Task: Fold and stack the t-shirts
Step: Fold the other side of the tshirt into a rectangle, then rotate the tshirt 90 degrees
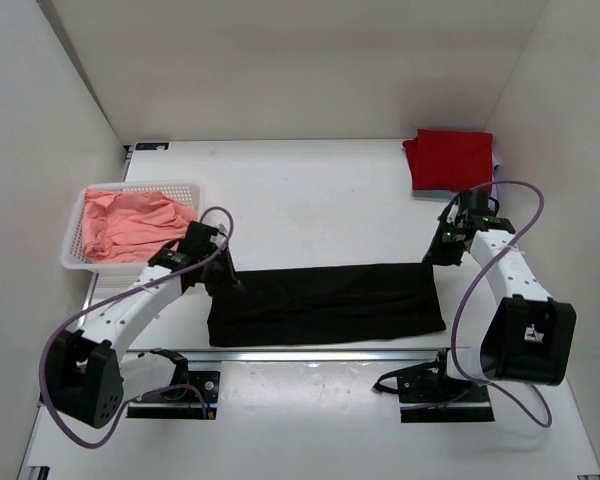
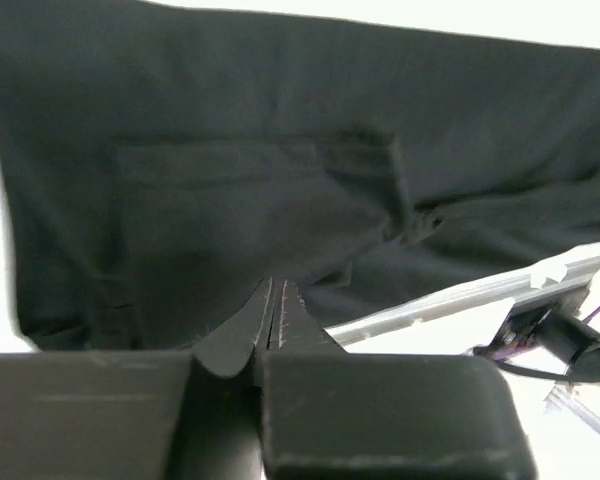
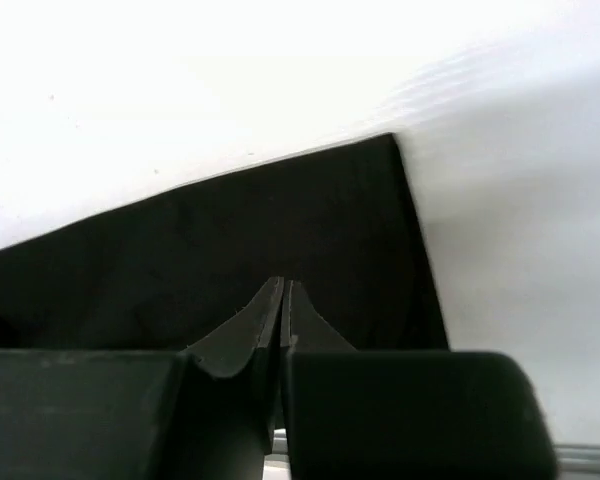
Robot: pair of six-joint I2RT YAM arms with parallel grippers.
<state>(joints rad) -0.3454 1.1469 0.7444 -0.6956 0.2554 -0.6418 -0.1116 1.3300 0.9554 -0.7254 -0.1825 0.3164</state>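
Black t-shirt [image 1: 325, 303] lies folded in a long strip. Left gripper [image 2: 277, 284] hangs over its left end, right gripper [image 3: 283, 284] over its right end, both with jaws pressed together.

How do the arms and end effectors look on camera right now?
The left arm and right arm match: white links, black joint housings and a purple cable looping alongside each. The left end effector and right end effector each have two black tapered fingers on a boxy black body.
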